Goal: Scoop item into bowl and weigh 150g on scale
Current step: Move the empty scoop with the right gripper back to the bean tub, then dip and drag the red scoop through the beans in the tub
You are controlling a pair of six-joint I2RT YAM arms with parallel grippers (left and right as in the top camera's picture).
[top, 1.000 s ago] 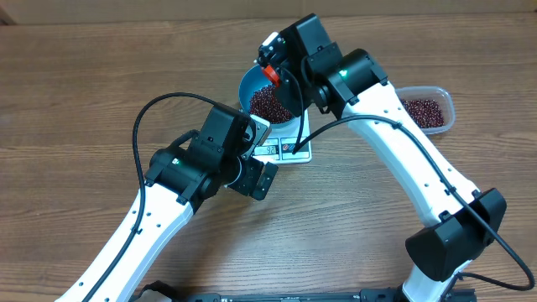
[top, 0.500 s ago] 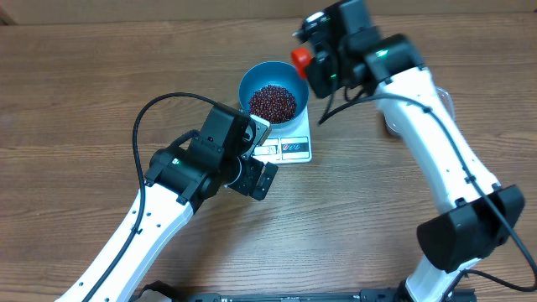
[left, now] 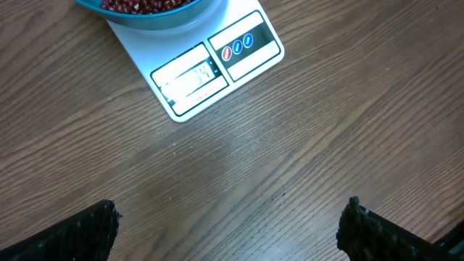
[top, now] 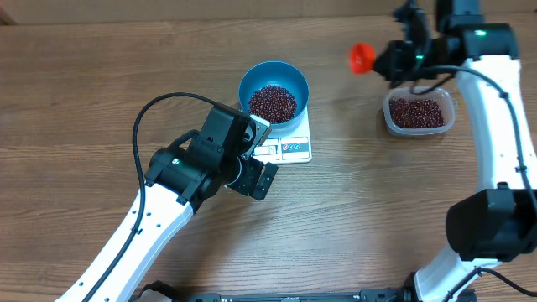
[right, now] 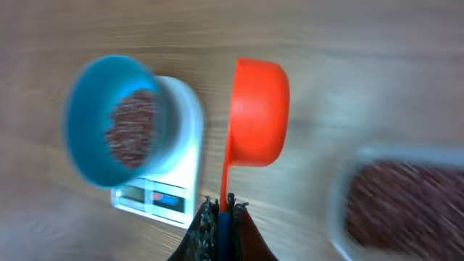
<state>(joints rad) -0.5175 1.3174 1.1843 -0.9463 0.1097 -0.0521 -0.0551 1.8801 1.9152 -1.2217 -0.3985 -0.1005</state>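
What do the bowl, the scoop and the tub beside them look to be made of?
Blue bowl: likely plastic, with a smooth, opaque, uniform colour. Orange-red scoop: probably moulded plastic, with an even matte colour and a thin one-piece handle. Tub: clear or translucent plastic, since its pale rim lets the wood tone through.

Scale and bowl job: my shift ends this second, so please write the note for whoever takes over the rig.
Left hand: open, empty, hovering over the table near the scale.
Right hand: shut on the handle of the orange scoop, held above the table between the blue bowl and the clear tub.
Things: bowl sits on the scale with a heap of beans inside; tub, off to the right, holds more beans.
Done: some beans are in the bowl.
Left: read the display, too faint here to trust, then add scoops until the target weight shows.
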